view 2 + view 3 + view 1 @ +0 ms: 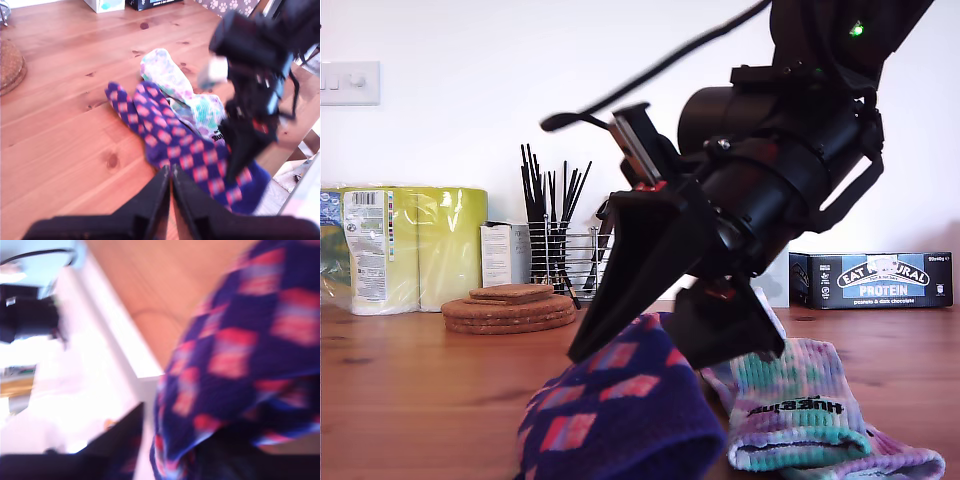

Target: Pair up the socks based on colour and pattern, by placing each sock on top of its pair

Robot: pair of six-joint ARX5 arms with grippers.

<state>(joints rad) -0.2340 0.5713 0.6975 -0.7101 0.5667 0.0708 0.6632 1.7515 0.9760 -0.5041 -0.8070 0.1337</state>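
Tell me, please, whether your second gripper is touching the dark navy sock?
Touching. In the second wrist view my second gripper has the navy sock running down between its dark fingers; the exterior view shows them pressed into the fabric.

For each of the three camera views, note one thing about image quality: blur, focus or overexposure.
Exterior view: the background shelf items are sharp, while the dark arm close to the lens fills the upper right and middle of the frame and hides a small part of the navy sock. First wrist view: the other arm is motion-blurred; the wood table stays fairly clear. Second wrist view: everything is smeared, and the area beyond the table edge is blown out white.
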